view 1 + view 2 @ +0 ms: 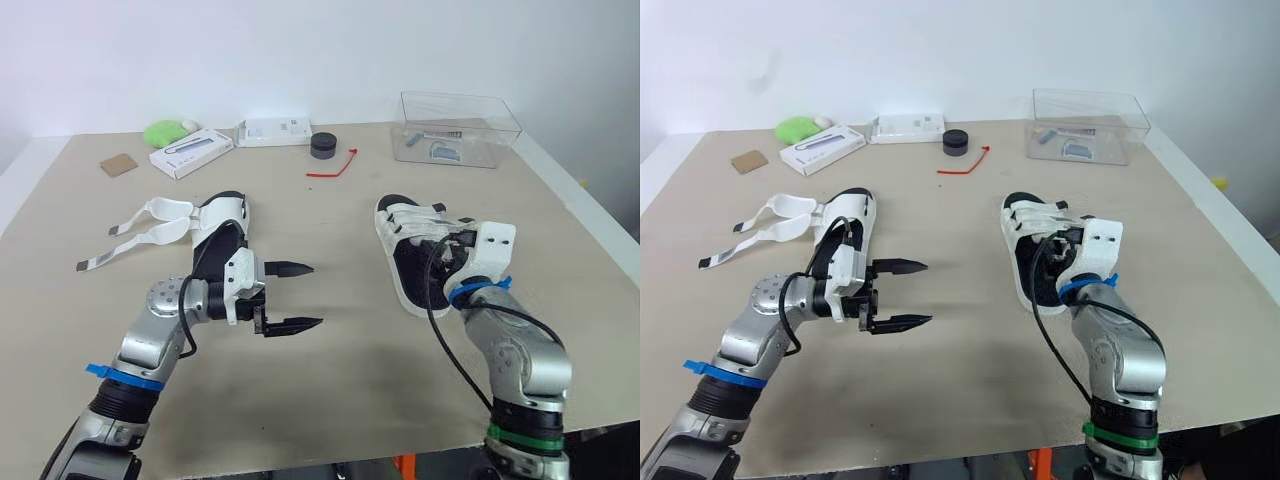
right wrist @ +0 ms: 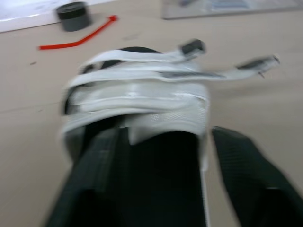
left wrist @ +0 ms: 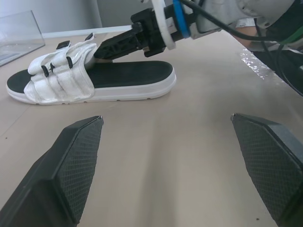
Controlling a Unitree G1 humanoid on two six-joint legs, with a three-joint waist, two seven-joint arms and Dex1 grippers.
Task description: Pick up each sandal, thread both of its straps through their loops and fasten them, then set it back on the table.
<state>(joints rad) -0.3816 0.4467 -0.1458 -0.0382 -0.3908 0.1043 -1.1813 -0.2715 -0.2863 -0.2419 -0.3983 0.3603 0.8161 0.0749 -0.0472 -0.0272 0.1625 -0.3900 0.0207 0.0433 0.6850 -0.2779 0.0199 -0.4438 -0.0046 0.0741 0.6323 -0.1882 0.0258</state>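
Black fingers point(image 1: 290, 268) of the left gripper point(image 1: 316, 295) stand wide apart and hold nothing; the gripper hovers over the bare tan table point(image 1: 340, 380). Just beside its wrist lies the left sandal point(image 1: 228, 218), white with a black sole, and its two straps point(image 1: 150, 212) lie unfastened, flat on the table toward the robot's left.

The right gripper point(image 2: 170, 142) is also released. One of its fingers point(image 2: 94, 189) is over the black footbed of the right sandal point(image 1: 402, 262), the other beside the sandal's edge. This sandal rests flat on the table, its white straps point(image 2: 142, 90) lying across the front.

Near the far edge are a clear plastic box point(image 1: 460, 125), a red tie point(image 1: 335, 165), a black round cap point(image 1: 324, 145) and two white boxes point(image 1: 190, 152).
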